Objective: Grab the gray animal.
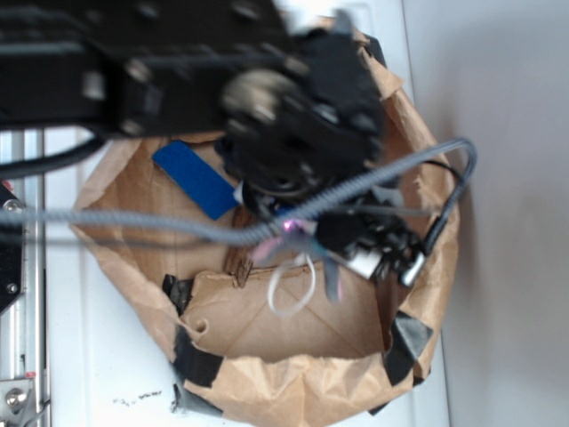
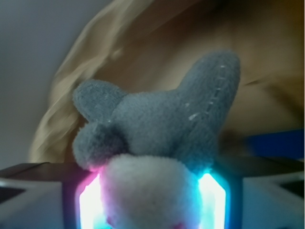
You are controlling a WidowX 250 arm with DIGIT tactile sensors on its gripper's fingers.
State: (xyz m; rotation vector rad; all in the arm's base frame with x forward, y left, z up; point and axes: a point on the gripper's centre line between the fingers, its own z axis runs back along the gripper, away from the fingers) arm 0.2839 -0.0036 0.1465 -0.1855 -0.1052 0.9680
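Gray plush filled most of the wrist view: the small dark gray plush animal (image 2: 162,129), with a rounded ear or limb out to one side and a longer one raised on the other, sat right up against the camera, its whitish fluffy patch (image 2: 150,191) wedged between the two glowing pads (image 2: 90,200) of the hand (image 2: 150,202). One pad shone pink-white and the other cyan, and the fluff bulged over both, so the hand appeared clamped on the toy, not standing apart from it.

From the exterior view the black robot arm (image 1: 178,80) reached over the crumpled brown paper bag (image 1: 293,374), which lay opened out as a shallow tray on the white desk (image 1: 98,365), toward the desk's right edge. The hand's end showed as a small black and silver block with a pink glow (image 1: 373,245) over the right half of the bag. The toy itself could not be made out there; arm and gray braided cable (image 1: 133,222) covered that spot. A flat blue rectangle (image 1: 196,178) lay on the paper toward the far left part of the bag, well apart from the hand, and a brown wooden chunk (image 1: 238,262) sat near the bag's middle.

Judging by this, the grasp looked made and the step in hand was securing it. The next move would call for a straight lift clear of the bag's raised paper walls, keeping the squeeze steady, since soft fluff can slip out
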